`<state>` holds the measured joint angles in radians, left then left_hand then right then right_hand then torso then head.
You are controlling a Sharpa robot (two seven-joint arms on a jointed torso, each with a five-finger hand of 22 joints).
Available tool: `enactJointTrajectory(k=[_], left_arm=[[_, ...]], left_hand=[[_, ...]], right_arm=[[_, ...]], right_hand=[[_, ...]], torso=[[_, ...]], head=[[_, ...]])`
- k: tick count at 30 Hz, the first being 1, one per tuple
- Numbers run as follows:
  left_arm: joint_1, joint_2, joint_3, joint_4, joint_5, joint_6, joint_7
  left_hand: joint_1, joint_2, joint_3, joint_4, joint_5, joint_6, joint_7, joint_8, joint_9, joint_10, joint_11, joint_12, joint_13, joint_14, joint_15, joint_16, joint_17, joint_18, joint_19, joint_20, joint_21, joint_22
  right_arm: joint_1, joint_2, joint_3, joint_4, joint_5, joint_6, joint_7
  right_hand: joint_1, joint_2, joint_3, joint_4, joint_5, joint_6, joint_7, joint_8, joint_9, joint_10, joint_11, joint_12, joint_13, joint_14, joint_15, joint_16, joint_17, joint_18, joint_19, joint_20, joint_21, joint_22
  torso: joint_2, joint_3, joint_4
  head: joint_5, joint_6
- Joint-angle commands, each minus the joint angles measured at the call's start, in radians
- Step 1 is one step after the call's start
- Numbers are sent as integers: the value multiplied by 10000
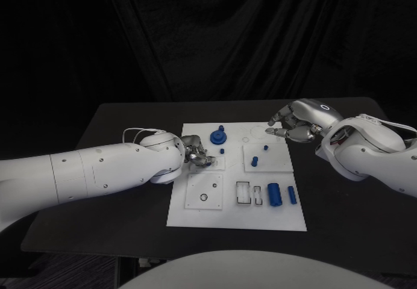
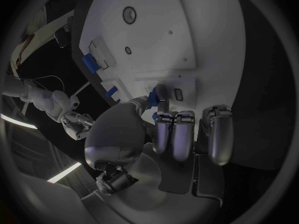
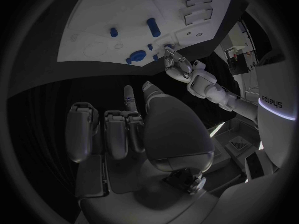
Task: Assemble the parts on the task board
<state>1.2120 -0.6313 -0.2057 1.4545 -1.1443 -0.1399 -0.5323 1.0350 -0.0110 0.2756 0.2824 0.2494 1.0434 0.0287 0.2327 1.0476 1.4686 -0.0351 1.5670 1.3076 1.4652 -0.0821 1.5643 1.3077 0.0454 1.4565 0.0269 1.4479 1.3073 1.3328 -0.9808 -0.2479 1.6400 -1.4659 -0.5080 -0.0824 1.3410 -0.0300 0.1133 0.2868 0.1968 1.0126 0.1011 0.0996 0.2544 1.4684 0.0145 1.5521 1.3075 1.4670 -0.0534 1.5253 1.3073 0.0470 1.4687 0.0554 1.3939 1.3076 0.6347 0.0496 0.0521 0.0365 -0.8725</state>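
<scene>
The white task board (image 1: 196, 220) lies mid-table. On it are a blue gear-like part (image 1: 217, 136), four small blue pegs (image 1: 222, 151) (image 1: 255, 161) and two blue cylinders (image 1: 273, 194) (image 1: 292, 194) beside rectangular slots (image 1: 249, 193). My left hand (image 1: 196, 152) hovers over the board's left side with its fingers curled. Thumb and a fingertip (image 2: 162, 95) meet there on a bit of blue, a small blue part (image 2: 151, 97), next to a small square slot (image 2: 177, 94). My right hand (image 1: 295, 123) hovers over the board's far right corner, fingers (image 3: 116, 132) curled in, holding nothing.
The black table (image 1: 113, 120) extends around the board, with a dark curtain behind it. A thin white cable (image 1: 139, 130) loops over my left wrist. A round recess (image 1: 204, 197) sits in the board's near left plate.
</scene>
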Motion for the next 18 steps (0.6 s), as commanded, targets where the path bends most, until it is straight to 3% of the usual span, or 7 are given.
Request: enactJointTrajectory(k=[1,4,12,18], left_arm=[[-90,-27,-55,-20,74,201,-24],[-91,-37,-55,-25,74,172,2],[-95,-46,-55,-36,74,177,99],[-97,-75,-55,-47,74,222,133]], left_hand=[[69,49,-56,-28,129,38,53,-56,12,1022,13,38,2632,1056,-7,65,2631,25,-17,35,-53,1124],[93,61,-61,-38,161,44,50,-60,16,1022,9,38,2632,1056,-10,65,2631,26,-20,34,-58,1121],[-270,106,-688,79,-866,16,107,-227,32,1022,49,38,2632,1056,18,65,2631,31,-31,54,-102,1125],[-924,203,-1402,91,-1317,-23,147,-366,37,1022,89,38,2632,1056,56,65,2631,42,-56,85,-152,1117]], right_arm=[[-29,-15,7,8,-19,105,-203],[-30,-13,7,7,-19,118,-208],[-34,-15,7,8,-19,153,-219],[-36,-23,7,13,-19,190,-237]], right_hand=[[33,41,64,-15,69,60,-23,-52,-16,806,39,-48,2362,887,45,-63,1968,-38,281,50,-60,2062],[33,41,64,-15,69,60,-23,-52,-16,806,39,-48,2362,887,45,-63,1968,-38,281,50,-60,2062],[33,41,64,-15,69,60,-23,-52,-16,806,39,-48,2362,887,45,-63,1968,-38,281,50,-60,2062],[33,41,64,-15,69,60,-23,-52,-16,806,39,-48,2362,887,45,-63,1968,-38,281,50,-60,2062]], torso=[[1,1,-7],[2,4,-11],[3,7,-4],[6,6,-8]], head=[[10,-2],[11,-2],[29,-2],[38,-2]])
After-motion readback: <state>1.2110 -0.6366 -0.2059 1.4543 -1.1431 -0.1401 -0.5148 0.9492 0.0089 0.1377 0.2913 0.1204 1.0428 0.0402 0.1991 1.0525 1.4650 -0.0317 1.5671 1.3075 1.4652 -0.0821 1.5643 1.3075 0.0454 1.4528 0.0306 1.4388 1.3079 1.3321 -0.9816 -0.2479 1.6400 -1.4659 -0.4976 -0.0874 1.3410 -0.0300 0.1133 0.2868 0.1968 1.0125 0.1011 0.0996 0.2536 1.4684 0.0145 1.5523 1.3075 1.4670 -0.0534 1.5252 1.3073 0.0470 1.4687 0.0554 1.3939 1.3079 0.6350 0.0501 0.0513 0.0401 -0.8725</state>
